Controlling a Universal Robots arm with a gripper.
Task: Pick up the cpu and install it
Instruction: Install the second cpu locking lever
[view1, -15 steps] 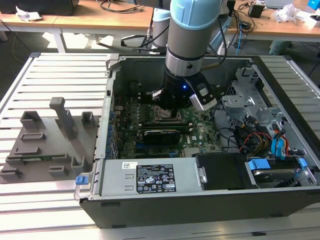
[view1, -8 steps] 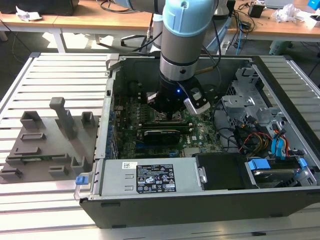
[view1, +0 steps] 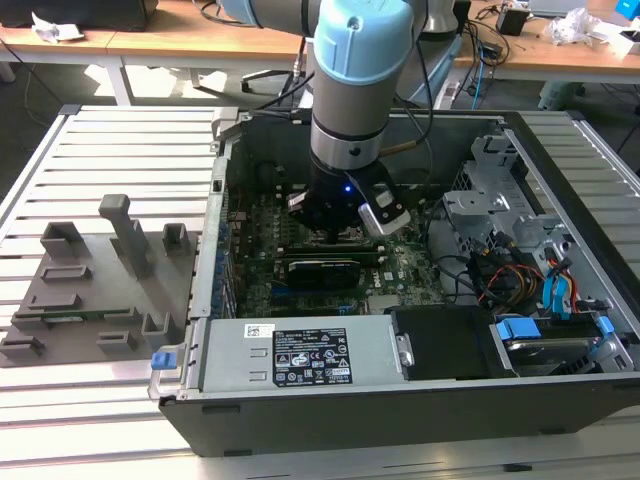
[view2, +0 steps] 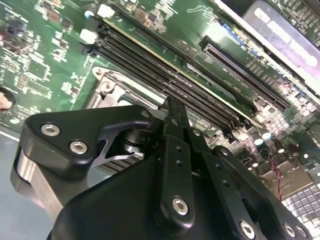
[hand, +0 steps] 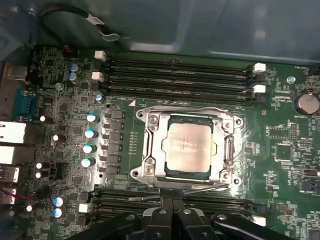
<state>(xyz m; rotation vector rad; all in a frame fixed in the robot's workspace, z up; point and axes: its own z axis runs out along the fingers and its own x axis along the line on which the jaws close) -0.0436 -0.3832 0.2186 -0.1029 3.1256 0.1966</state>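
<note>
The cpu, a silvery square chip, lies flat inside the metal socket frame on the green motherboard in the first wrist view. My gripper hangs just beside the socket's edge, its black fingers pressed together with nothing between them. In the second wrist view the gripper points down at the board close to the memory slots. The exterior view shows the gripper low inside the open computer case, over the middle of the board.
A grey plastic tray with upright blocks lies on the slatted table at the exterior view's left. Inside the case are the power supply, a metal drive cage and coloured cables. Memory slots flank the socket.
</note>
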